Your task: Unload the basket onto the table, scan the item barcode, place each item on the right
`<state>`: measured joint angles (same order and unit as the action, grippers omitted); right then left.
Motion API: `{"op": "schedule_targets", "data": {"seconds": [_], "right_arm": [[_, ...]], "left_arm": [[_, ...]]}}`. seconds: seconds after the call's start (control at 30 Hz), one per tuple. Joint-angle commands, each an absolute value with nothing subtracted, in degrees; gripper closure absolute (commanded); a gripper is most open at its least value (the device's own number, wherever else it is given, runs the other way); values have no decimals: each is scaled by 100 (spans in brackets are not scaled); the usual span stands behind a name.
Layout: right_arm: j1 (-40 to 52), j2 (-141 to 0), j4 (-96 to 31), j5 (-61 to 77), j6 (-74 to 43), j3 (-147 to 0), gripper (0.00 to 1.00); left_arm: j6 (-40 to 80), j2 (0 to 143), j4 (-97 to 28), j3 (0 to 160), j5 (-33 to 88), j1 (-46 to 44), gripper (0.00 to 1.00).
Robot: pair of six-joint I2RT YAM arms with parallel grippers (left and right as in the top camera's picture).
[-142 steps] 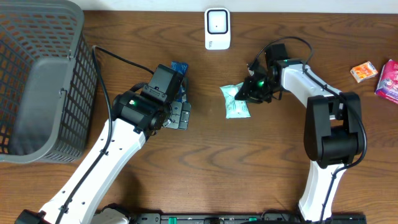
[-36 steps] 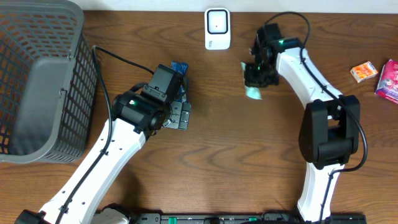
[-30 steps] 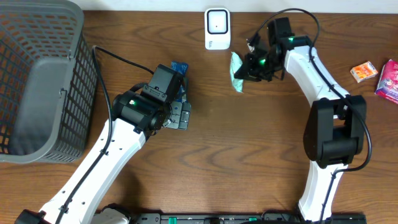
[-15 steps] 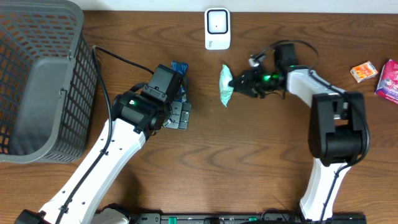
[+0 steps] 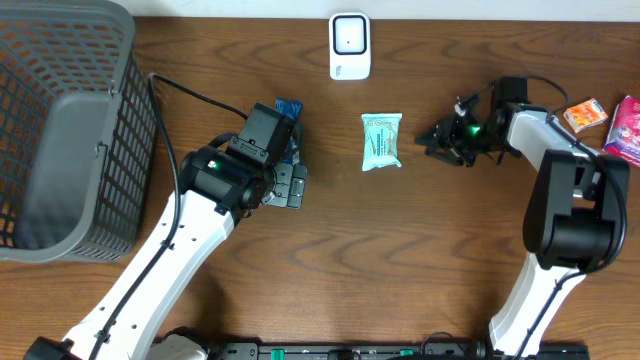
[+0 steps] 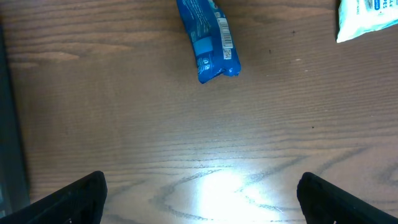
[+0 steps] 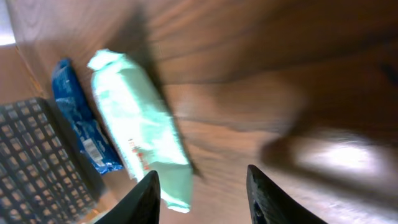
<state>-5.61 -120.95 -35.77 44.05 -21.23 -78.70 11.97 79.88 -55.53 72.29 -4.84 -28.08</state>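
One wooden bench [image 5: 400, 260] carries everything. One grey mesh basket [image 5: 130, 140] fills its 10 o'clock corner. Two white arms reach in from 6 o'clock: the left arm [image 5: 170, 260] and the right arm [image 5: 560, 210].

The left hand [image 6: 200, 198] hangs over bare wood with its fingers spread wide and nothing between them. The right hand [image 5: 441, 137] lies low at 2 o'clock, its fingers parted and holding nothing.

One white scanner [image 5: 350, 45] stands at 12 o'clock. There are four goods. One mint-green packet [image 5: 381, 141] lies flat a little toward 1 o'clock of the middle, with the scanner at its 11 o'clock and the right hand at its 3 o'clock, apart from it. One blue packet [image 5: 289, 107] at its 9 o'clock is mostly hidden from above by the left wrist. One pink packet [image 5: 626, 128] and one small orange box [image 5: 585, 116] sit near each other at the 2 o'clock edge. Nothing lies between packet and scanner.
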Motion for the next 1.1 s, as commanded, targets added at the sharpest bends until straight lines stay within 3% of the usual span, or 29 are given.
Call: {"op": "schedule_targets", "data": {"seconds": [0.0, 0.2, 0.67, 0.73, 0.8, 0.83, 0.93, 1.07], "right_arm": [[-305, -11557, -3542, 4128, -1750, -7959, 53], [80, -11587, -3387, 3398, -1870, -7959, 31], [840, -12534, -2880, 3159, -2615, -7959, 34], [906, -12584, -2869, 3151, -2613, -7959, 41], [954, -12626, -2871, 3050, -2615, -7959, 55], [974, -12630, -2873, 2976, -2613, -7959, 72], [985, -12632, -2845, 2904, -2615, -7959, 99], [972, -12632, -2436, 3684, -2615, -7961, 99]], "left_arm": [[1186, 8005, -5566, 7225, -515, -2794, 2], [1186, 8005, -5566, 7225, -515, -2794, 2], [1186, 8005, -5566, 7225, -515, -2794, 2], [1186, 8005, -5568, 7225, -515, -2794, 2], [1186, 8005, -5566, 7225, -515, -2794, 2], [1186, 8005, -5566, 7225, -515, -2794, 2], [1186, 8005, -5566, 7225, -515, -2794, 2], [1186, 8005, -5566, 7225, -515, -2794, 2]]}}
